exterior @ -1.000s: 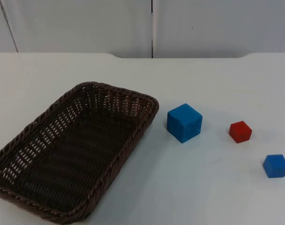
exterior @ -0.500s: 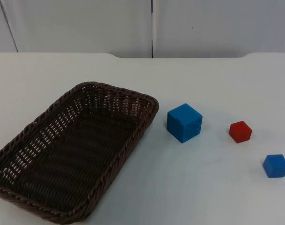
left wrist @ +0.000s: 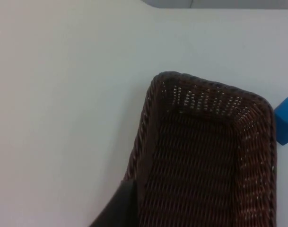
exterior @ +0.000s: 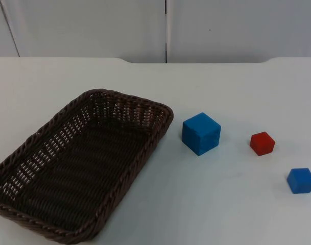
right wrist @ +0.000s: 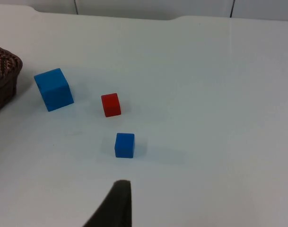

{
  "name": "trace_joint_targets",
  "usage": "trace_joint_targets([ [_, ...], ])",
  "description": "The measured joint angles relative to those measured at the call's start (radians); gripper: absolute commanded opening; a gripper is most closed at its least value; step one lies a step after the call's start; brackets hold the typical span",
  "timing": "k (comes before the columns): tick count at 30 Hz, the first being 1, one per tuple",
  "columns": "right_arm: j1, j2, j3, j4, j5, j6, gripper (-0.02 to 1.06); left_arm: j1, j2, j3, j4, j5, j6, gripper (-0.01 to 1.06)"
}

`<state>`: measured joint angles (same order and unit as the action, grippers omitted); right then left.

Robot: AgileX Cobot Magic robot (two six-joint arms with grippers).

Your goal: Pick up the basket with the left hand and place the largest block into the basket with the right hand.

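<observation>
A dark brown wicker basket (exterior: 78,168) lies empty on the white table, at the left in the top view. Just right of its far corner sits the largest block, a blue cube (exterior: 201,133). Farther right are a small red cube (exterior: 262,143) and a small blue cube (exterior: 301,180). My left gripper (left wrist: 116,210) hangs above the table beside the basket's long outer rim (left wrist: 143,137), apart from it; the large blue cube (left wrist: 285,120) peeks past the basket. My right gripper (right wrist: 116,205) hovers short of the small blue cube (right wrist: 124,144), with the red cube (right wrist: 110,104) and large blue cube (right wrist: 53,89) beyond.
The table (exterior: 221,87) ends at a grey partition wall (exterior: 221,30) at the back. A corner of the basket (right wrist: 4,78) shows in the right wrist view, left of the large cube. Bare table lies around the three cubes.
</observation>
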<state>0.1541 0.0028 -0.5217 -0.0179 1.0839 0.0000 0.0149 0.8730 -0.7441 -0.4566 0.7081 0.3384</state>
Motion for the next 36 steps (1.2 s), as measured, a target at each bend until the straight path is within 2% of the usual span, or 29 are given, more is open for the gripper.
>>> trace_joint_targets([
  [19,0.0,0.0,0.0,0.0,0.0,0.0,1.04,0.0,0.196,-0.006,-0.048,-0.144,0.073,1.05],
  [27,0.0,0.0,0.0,0.0,0.0,0.0,1.04,0.0,0.297,-0.026,-0.054,-0.137,0.11,1.05],
  [30,-0.002,0.0,0.0,0.0,0.0,0.0,1.04,0.0,0.367,-0.082,-0.059,-0.106,0.12,1.05],
  [36,-0.086,0.0,0.0,0.0,0.0,0.0,1.04,0.0,0.483,-0.146,-0.052,-0.095,0.125,1.05],
])
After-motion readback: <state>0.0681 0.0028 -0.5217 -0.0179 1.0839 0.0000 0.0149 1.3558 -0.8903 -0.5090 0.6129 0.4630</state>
